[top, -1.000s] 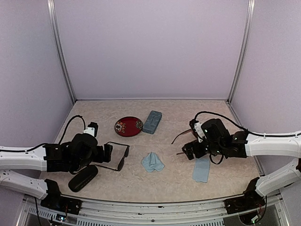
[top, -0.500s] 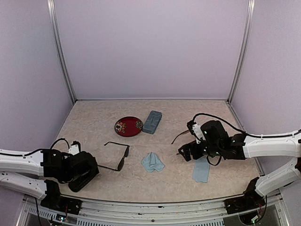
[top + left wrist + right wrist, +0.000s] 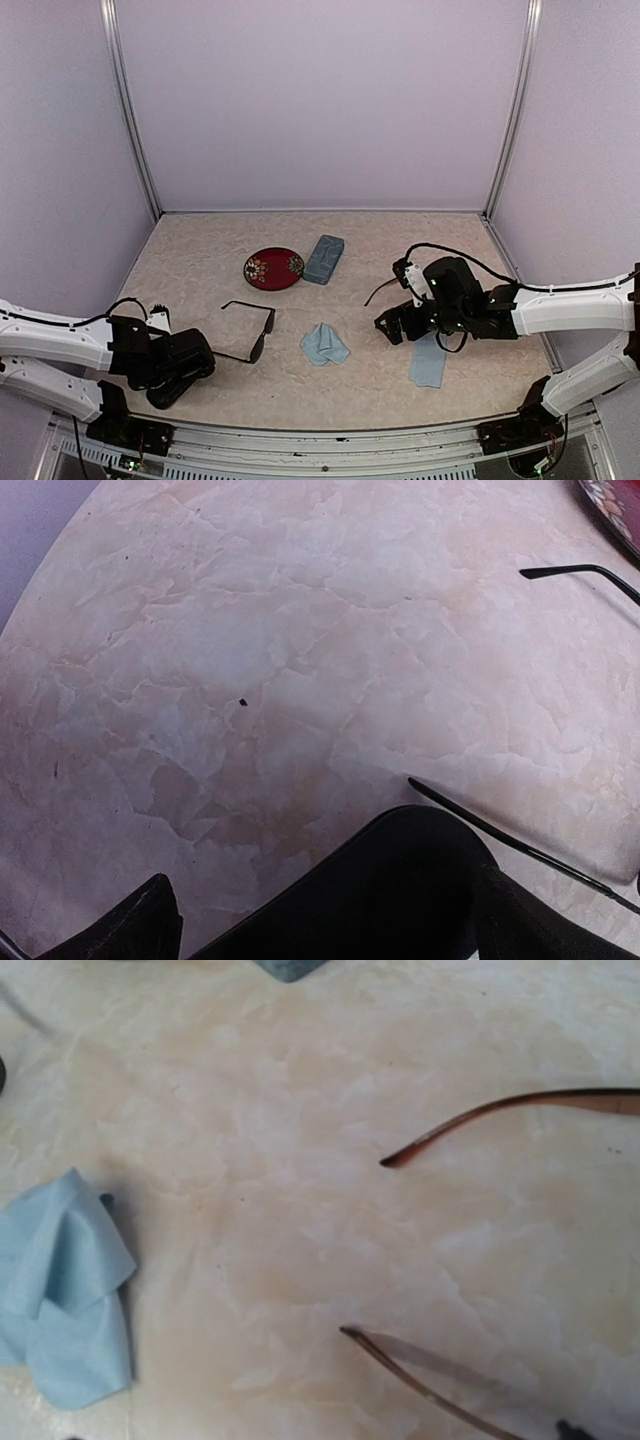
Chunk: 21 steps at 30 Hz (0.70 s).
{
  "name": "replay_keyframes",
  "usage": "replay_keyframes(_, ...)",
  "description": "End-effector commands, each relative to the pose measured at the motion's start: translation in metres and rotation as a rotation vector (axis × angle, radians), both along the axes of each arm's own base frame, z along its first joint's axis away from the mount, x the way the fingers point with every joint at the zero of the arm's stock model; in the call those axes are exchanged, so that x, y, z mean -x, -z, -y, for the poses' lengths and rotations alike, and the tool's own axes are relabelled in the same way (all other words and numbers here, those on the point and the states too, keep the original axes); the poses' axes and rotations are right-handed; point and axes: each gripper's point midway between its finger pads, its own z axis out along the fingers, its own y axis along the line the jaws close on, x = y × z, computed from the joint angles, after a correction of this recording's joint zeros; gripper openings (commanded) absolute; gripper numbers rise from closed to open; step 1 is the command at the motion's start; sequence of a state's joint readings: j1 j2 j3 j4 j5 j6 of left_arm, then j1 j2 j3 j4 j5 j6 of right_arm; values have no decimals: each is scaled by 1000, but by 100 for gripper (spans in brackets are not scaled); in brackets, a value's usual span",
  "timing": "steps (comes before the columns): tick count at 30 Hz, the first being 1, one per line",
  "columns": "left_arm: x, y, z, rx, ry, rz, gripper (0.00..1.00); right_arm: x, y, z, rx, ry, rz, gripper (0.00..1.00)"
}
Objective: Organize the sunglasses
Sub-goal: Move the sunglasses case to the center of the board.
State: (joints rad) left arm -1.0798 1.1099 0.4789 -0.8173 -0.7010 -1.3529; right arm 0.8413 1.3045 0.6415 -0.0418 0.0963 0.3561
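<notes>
Over the right half of the table [image 3: 460,240], my right gripper [image 3: 392,325] hangs released above the reddish-brown sunglasses [image 3: 480,1112], my left gripper [image 3: 195,362] equally released near the thin black sunglasses [image 3: 250,330], so I judge pickup pending: close my left gripper on the black case.

From above, my right gripper [image 3: 393,326] covers the lenses of the reddish-brown sunglasses [image 3: 590,1097]; at my wrist their temples run off the right edge. The black case [image 3: 400,880] is cropped along the bottom.

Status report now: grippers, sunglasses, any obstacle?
Left gripper open over black case. Right gripper open over brown sunglasses, not gripping. Black-frame sunglasses untouched. Blue cloth lies between the pairs.
</notes>
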Motion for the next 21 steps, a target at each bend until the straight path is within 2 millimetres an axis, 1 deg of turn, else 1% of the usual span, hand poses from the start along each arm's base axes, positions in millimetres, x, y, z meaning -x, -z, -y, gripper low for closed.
replay_keyframes(1, -1, -8, 14, 81, 55, 0, 99, 0, -5, -7, -27, -19, 16, 100)
replay_keyframes(2, -2, -8, 19, 112, 71, -1, 99, 0, -6, -7, -29, -19, 15, 100)
replay_keyframes(4, -1, -8, 23, 158, 83, -2, 99, 1, -5, -6, -32, -14, 12, 100)
replay_keyframes(8, 0, -4, 21, 182, 81, -14, 99, 3, -7, -4, -42, -9, 16, 100)
replay_keyframes(14, -1, 7, 18, 116, 72, -48, 99, 4, -10, -5, -57, -10, 15, 100)
replay_keyframes(19, 3, 17, 23, 92, 98, -92, 99, 6, -9, -4, -68, -8, 12, 100)
replay_keyframes(21, 7, 20, 34, 118, 130, -113, 99, 6, -8, -4, -67, -9, 13, 100)
